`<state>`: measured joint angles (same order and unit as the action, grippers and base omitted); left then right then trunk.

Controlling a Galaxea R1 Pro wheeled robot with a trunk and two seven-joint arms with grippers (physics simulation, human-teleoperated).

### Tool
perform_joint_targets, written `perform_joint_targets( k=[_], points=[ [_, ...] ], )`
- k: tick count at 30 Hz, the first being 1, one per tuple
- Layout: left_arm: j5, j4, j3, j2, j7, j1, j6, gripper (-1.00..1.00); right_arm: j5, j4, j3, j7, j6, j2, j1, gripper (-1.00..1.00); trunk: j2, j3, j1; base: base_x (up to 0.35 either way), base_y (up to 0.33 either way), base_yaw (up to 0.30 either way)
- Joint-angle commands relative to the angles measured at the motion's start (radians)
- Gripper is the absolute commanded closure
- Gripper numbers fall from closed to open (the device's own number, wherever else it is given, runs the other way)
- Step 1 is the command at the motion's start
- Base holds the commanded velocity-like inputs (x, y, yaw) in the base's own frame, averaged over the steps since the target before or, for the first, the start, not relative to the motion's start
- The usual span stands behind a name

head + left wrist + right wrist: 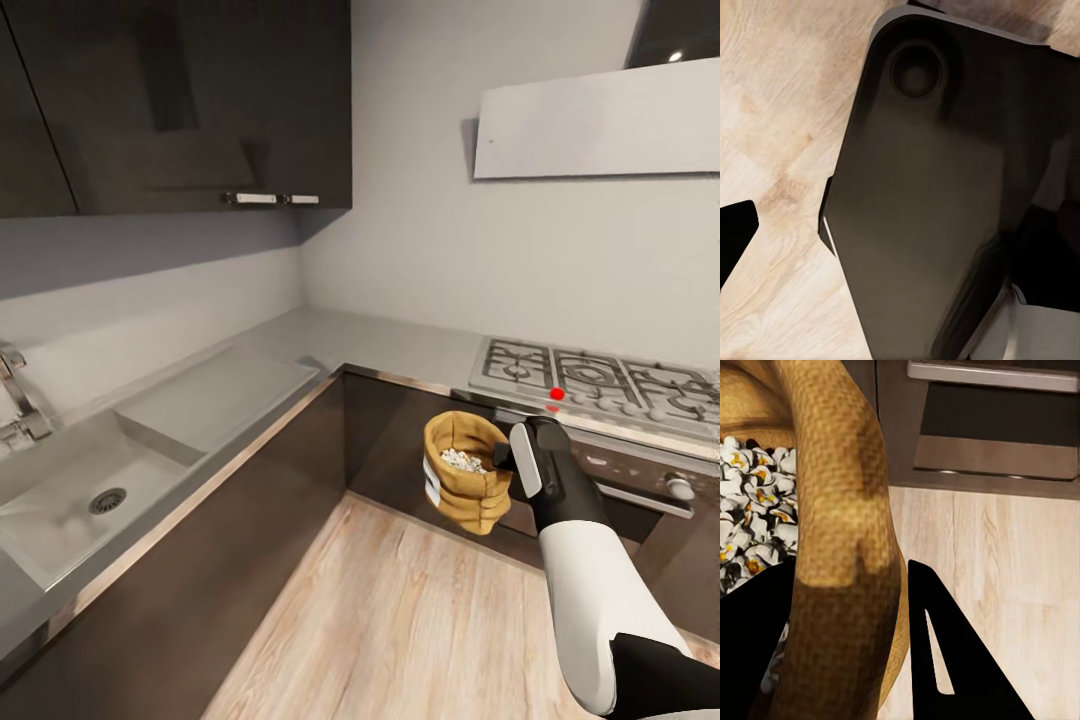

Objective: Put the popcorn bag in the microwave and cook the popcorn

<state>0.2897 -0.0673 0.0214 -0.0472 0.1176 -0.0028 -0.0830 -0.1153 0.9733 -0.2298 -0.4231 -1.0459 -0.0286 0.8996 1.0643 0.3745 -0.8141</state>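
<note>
Gripping the rolled rim of the popcorn bag (pixel 466 470), the right hand (pixel 503 458) holds the sack in the air above the wooden floor (pixel 400 620), in front of the dark cabinet fronts and just left of the steel oven (pixel 640 490) under the gas hob (pixel 600 385). In the right wrist view the two dark fingers (pixel 945 652) sit on either side of the tan rim (pixel 844 547), one inside the sack and one outside, and the popcorn (pixel 750 517) lies in a whitish heap inside the bag. The bag stands upright, its mouth open toward the camera on the head. The grey bench (pixel 400 350) runs around the corner, with the sink (pixel 90 490) set into its left stretch and a tap at its edge. The left wrist view shows a dark part of the robot over the wooden floor; whether the left hand is released or clenched cannot be told.
</note>
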Motion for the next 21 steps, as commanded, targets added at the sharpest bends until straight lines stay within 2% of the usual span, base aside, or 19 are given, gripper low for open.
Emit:
perform_joint_targets(
  k=[1, 9, 21],
  points=[
    [0.003, 0.000, 0.002, 0.000, 0.002, 0.000, -0.003, -1.00, -0.011, 0.001, -0.002, -0.009, -0.001, -0.001, 0.001, 1.00, 0.001, 0.000, 0.000, 0.000, 0.000, -0.080],
    [0.003, 0.000, 0.002, 0.000, 0.002, 0.000, -0.003, -1.00, -0.008, 0.002, -0.003, -0.010, -0.001, -0.002, 0.001, 1.00, 0.001, -0.010, 0.000, 0.000, 0.000, -0.074],
    [0.003, 0.000, 0.002, 0.000, 0.002, 0.000, -0.003, -1.00, -0.007, 0.018, -0.003, -0.011, -0.001, -0.002, 0.001, 1.00, 0.001, -0.011, 0.000, 0.000, 0.000, -0.004]
  ],
)
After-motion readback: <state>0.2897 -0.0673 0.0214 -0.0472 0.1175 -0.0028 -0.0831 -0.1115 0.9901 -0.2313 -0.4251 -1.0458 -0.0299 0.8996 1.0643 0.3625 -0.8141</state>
